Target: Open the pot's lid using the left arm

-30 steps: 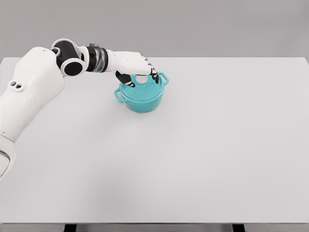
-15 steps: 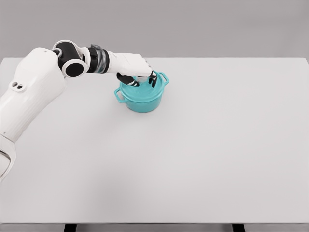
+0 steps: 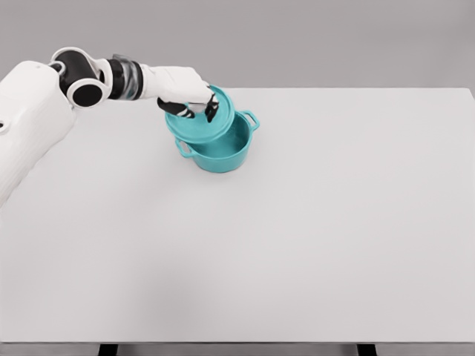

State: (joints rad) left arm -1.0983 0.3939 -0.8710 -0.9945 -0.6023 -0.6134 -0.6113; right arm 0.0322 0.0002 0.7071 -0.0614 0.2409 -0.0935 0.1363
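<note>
A teal pot (image 3: 223, 154) with two side handles stands on the white table (image 3: 312, 222), toward the back left. Its teal lid (image 3: 202, 124) hangs tilted above the pot's left rim, lifted clear, so the pot's inside shows on the right. My left hand (image 3: 194, 106) is shut on the lid's top, with its dark fingertips curled over the knob, which is hidden. The left arm reaches in from the upper left. My right arm is out of view.
The table's back edge (image 3: 334, 89) runs just behind the pot. Nothing else stands on the table.
The left hand closed on the lid and raised it up and to the left, tilting it off the pot. The arm's shoulder and elbow rose and swung left.
</note>
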